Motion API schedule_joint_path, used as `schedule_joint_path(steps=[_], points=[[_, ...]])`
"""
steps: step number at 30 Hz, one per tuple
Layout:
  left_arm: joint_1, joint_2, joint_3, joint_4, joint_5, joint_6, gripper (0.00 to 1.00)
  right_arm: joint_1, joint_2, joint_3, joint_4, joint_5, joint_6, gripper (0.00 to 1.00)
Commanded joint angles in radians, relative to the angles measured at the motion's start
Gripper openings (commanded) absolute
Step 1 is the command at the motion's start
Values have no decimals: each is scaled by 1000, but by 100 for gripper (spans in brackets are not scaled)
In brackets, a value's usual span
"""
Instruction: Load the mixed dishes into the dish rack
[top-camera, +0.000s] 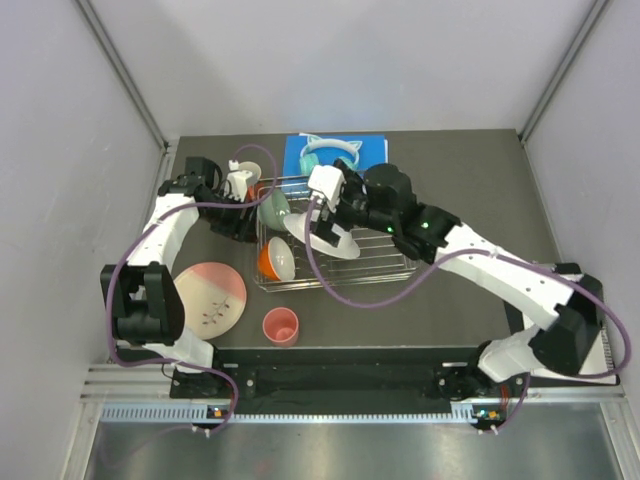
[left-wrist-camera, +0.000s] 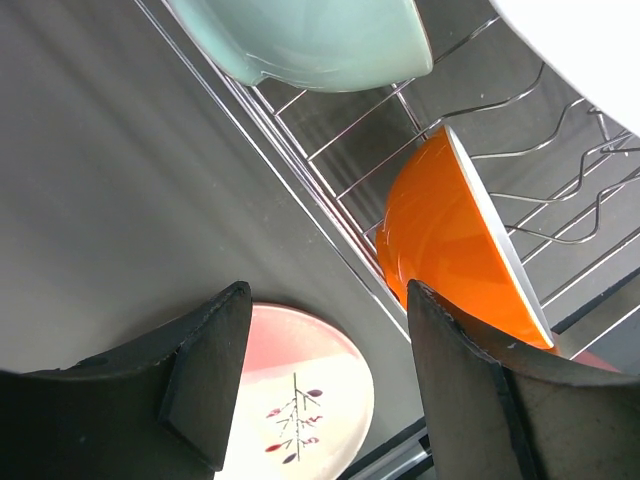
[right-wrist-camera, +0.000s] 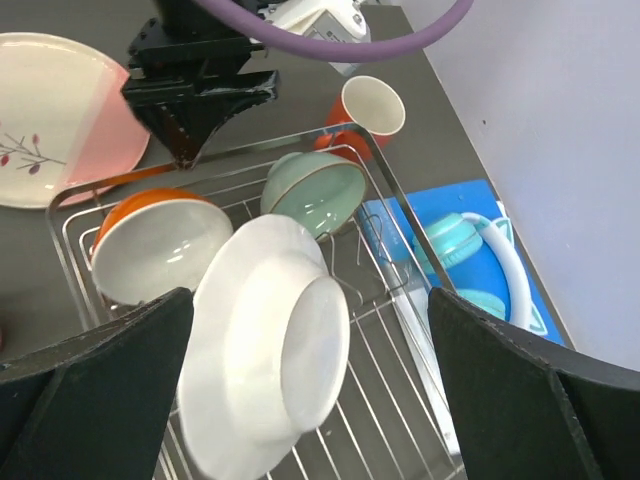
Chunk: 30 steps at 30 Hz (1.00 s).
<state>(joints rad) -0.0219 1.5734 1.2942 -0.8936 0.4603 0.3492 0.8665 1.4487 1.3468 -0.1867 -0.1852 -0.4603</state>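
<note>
Racked: mint bowl (top-camera: 272, 208), orange bowl (top-camera: 275, 260), apparently a white plate (right-wrist-camera: 240, 400). Pending: pink plate (top-camera: 210, 297), coral cup (top-camera: 281, 325), orange cup (right-wrist-camera: 372, 105). Released: left hand (left-wrist-camera: 328, 300), right hand (right-wrist-camera: 310, 295).

Left wrist view's top edge cuts off the mint green bowl (left-wrist-camera: 310, 40).

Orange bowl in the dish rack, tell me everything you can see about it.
The orange bowl is glossy orange outside and white inside, ceramic by its look. It stands tipped on its side among the wires at the near left corner of the dish rack, opening turned toward the rack's middle. The mint green bowl stands just behind it, a white plate beside it. Only the wires visibly hold it; whether it touches its neighbours cannot be told.
</note>
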Motion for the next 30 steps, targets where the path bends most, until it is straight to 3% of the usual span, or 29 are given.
schedule_joint_path(steps=[1, 6, 10, 17, 25, 27, 28, 29, 30], points=[[-3, -29, 51, -8, 8, 16, 68, 42, -132, -47, -75, 98, 32, 100], [-3, -29, 97, -11, 9, 2, 68, 42, -198, -122, -190, 106, 101, 100], [3, -29, 146, -14, -2, -9, 68, 42, -254, -230, -188, 113, 129, 100], [5, 0, 234, -39, 50, -39, 69, 92, -197, -290, -189, 229, 152, 100], [5, 4, 203, -25, 58, -47, 68, 127, -88, -281, -120, 406, 129, 100], [5, -7, 192, -19, 55, -42, 68, 127, -64, -267, -112, 417, 118, 91], [5, -9, 180, -16, 54, -41, 68, 127, -39, -261, -111, 435, 117, 84], [5, -12, 174, -16, 51, -39, 68, 127, -27, -249, -109, 440, 118, 71], [5, -16, 171, -15, 51, -36, 68, 127, -18, -244, -111, 443, 114, 67]])
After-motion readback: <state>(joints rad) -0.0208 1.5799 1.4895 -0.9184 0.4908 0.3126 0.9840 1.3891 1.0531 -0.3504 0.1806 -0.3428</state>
